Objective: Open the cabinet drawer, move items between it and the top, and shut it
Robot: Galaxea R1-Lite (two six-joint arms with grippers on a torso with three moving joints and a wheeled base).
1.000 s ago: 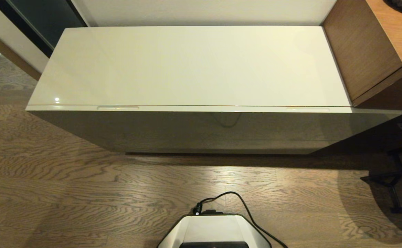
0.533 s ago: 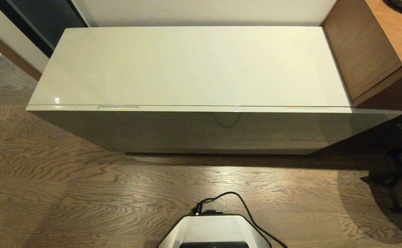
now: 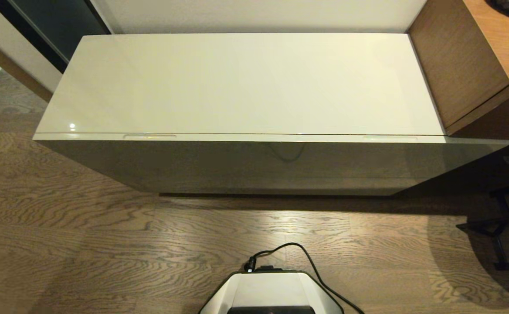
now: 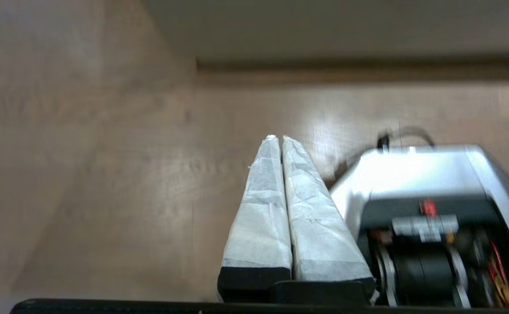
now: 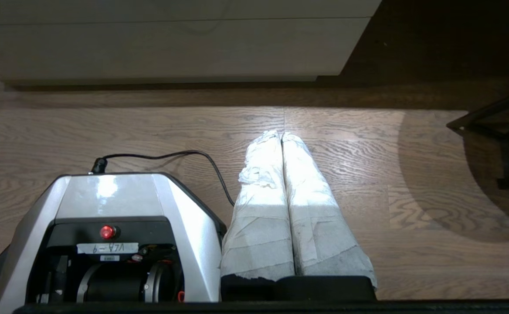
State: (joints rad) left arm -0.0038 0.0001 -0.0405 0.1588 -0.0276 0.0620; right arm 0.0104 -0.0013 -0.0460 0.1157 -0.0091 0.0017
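The cabinet drawer is closed, its glossy grey-beige front facing me, with two slim handle slots along its front rim. The top is a bare, reflective slab. No slippers or tissue pack show anywhere. Neither arm appears in the head view. My left gripper is shut and empty, hanging low over the wood floor beside my base. My right gripper is also shut on nothing, low over the floor on the other side of the base, with the drawer front ahead of it.
A brown wood-grain desk butts against the cabinet's right end. A black chair base stands on the floor at the right. My white base with its black cable sits in front of the cabinet.
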